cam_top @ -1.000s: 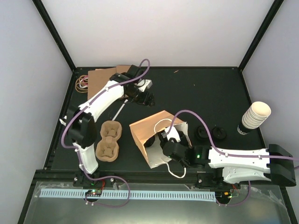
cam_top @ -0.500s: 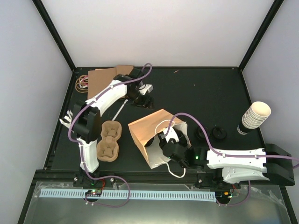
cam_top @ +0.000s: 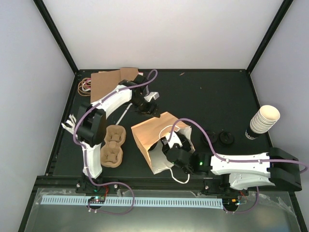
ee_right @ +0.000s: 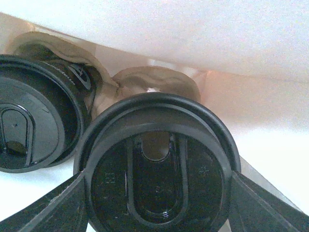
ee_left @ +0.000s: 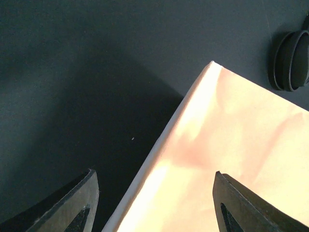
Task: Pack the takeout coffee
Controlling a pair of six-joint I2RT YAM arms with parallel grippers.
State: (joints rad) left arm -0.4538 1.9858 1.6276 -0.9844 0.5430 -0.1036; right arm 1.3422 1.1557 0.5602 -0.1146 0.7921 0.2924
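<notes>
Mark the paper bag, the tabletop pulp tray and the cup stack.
paper bag [cam_top: 150, 131]: top view, brown upper side.
pulp tray [cam_top: 112, 145]: top view, ridge between pockets.
cup stack [cam_top: 263, 120]: top view, stacked rims.

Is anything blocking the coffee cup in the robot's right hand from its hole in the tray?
Nothing visible does. The right gripper holds the coffee cup inside the paper bag, and the tray pocket behind it looks empty. The other cup sits in the neighbouring pocket, off to the side.

One lidded cup [ee_right: 34, 125] is cropped at left; the paper bag [cam_top: 149, 133] hides it from above.
</notes>
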